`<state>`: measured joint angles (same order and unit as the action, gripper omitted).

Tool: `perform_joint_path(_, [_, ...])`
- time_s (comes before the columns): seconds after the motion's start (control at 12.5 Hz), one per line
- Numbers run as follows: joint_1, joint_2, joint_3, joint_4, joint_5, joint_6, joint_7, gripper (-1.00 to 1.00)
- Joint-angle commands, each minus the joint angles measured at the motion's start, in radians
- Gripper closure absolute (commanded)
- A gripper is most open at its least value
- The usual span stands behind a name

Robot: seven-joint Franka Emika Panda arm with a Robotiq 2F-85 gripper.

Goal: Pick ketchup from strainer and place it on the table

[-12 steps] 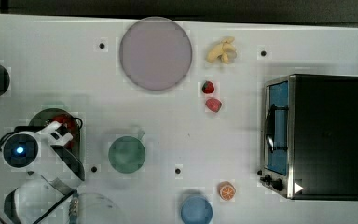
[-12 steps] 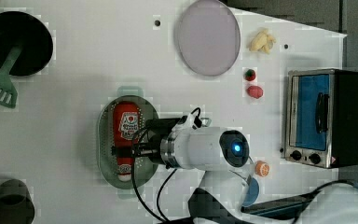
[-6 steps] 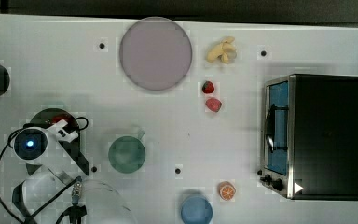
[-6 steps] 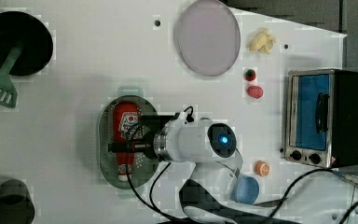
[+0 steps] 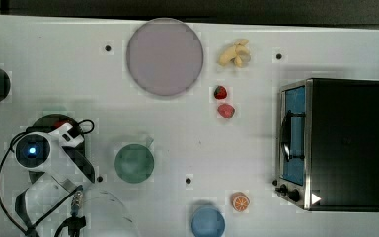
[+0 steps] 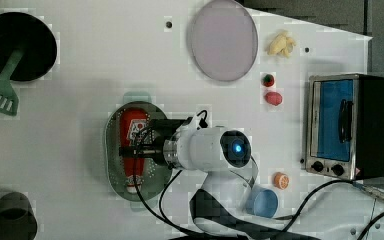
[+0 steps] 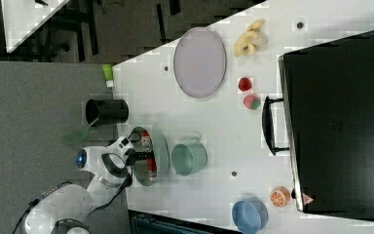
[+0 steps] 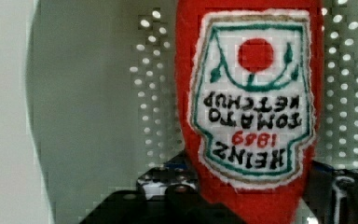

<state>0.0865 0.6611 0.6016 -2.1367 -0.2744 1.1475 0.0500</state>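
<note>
The ketchup (image 8: 251, 93), a red bottle with a white printed label, lies flat in the pale green strainer (image 6: 111, 160) on the white table (image 6: 70, 100). My gripper (image 8: 256, 196) reaches down into the strainer and is closing on the ketchup, one dark finger on each side of the bottle's lower body. In the left view the gripper (image 6: 135, 142) crosses the ketchup (image 6: 131, 172) near its middle and hides part of the label. The top view has the arm covering most of the strainer (image 5: 44, 121), with a bit of the red ketchup (image 5: 64, 122) showing.
A green cup (image 5: 134, 163) stands just beside the strainer. Farther off are a purple plate (image 5: 164, 57), two strawberries (image 5: 220, 92), bananas (image 5: 235, 53), a toaster oven (image 5: 333, 143), a blue bowl (image 5: 208, 222) and an orange slice (image 5: 240, 201). A black pot (image 6: 19, 46) and green spatula (image 6: 0, 92) sit at the left view's left.
The arm has settled lower over the strainer, and the fingers have closed in from wide open toward the sides of the ketchup. The bottle has not moved.
</note>
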Motion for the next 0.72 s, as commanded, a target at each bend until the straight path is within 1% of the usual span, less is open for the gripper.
perform_joint_path(0.08, [0.016,-0.086,0.027,0.022,0.02,-0.016,0.049,-0.12])
perform_joint_path(0.24, [-0.002,-0.176,0.051,0.023,0.068,-0.067,0.049,-0.12])
perform_joint_path(0.48, [-0.043,-0.342,0.06,0.028,0.19,-0.191,0.049,-0.12])
perform_joint_path(0.72, [-0.114,-0.491,0.042,0.04,0.281,-0.37,0.046,-0.12])
